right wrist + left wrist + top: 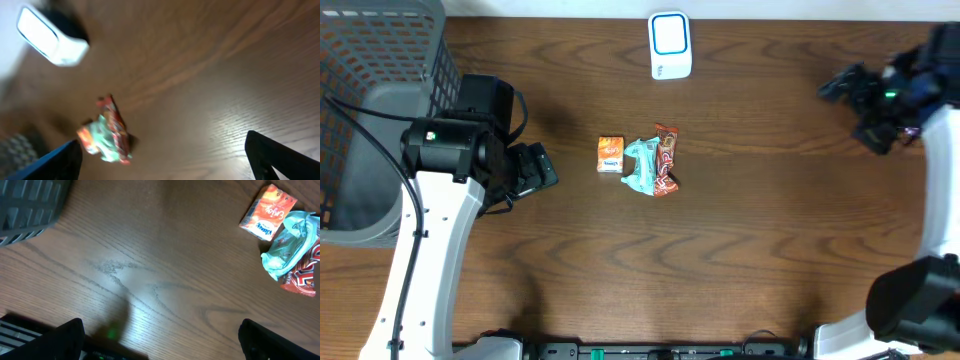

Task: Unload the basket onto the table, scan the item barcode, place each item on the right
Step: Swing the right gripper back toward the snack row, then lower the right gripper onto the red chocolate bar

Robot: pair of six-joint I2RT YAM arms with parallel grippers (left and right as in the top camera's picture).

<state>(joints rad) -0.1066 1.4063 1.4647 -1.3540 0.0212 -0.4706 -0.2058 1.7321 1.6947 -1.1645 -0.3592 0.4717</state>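
While neither pair of jaws holds anything, you should count the whole task as ahead of you, as far as these views show. Your left jaws stand spread wide just over the bare counter, with nothing between them. The items lie ahead of them, off toward their right side. An orange pack is nearest, a teal packet sits just beside it, and a red wrapper is pressed against the teal one's far side.

Your right jaws are also spread and empty, raised off the counter and close by a purple-pink packet partly hidden under the arm. From them, the pile lies ahead and to the left, and the white scanner sits further ahead on that same side. That wrist view is blurred, so you get little detail from it.

Nothing is lifted, and nothing faces the scanner's window. I cannot tell which of the items you mean to scan, and no barcode shows on any upturned face. By my judgement, what is left is the grasp, the carry to the scanner and turning the code toward it.
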